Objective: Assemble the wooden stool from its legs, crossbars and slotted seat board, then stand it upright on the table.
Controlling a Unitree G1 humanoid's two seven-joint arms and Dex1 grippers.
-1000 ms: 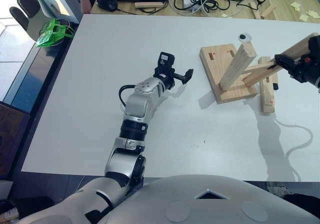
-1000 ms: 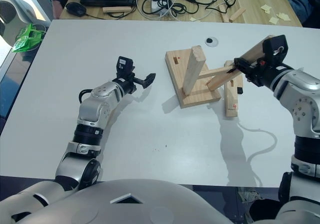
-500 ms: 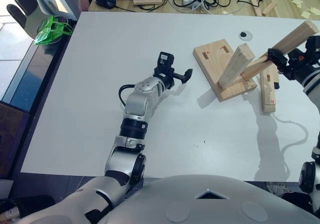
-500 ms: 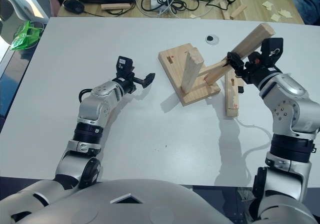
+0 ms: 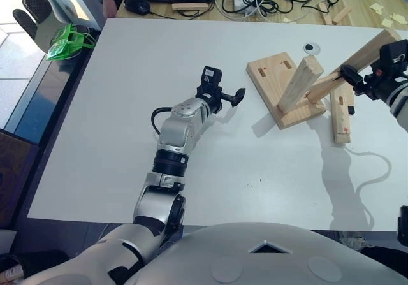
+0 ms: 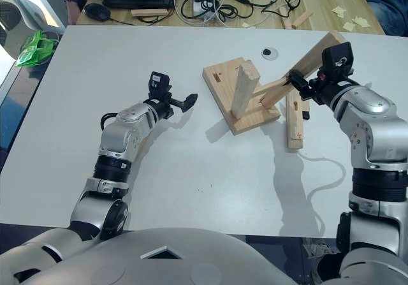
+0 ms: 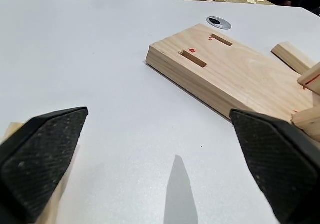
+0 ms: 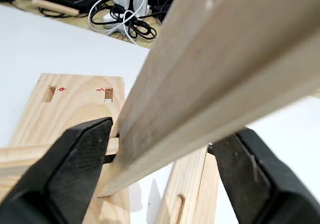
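Our right gripper (image 6: 301, 84) has swung in toward the seat board (image 6: 220, 84) since a second ago, and more of its arm now shows. The leg (image 6: 322, 49) it clamps has tipped steeper, its free end lifted higher. The seat board, with the upright leg (image 6: 244, 94) standing on it, has slid a little toward our left and turned slightly on the table (image 6: 191, 189).

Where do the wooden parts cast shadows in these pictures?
Left eye view: the seat board and standing leg throw a soft shadow on the table, toward the robot's left. Left wrist view: a thin dark line runs under the board's edge.
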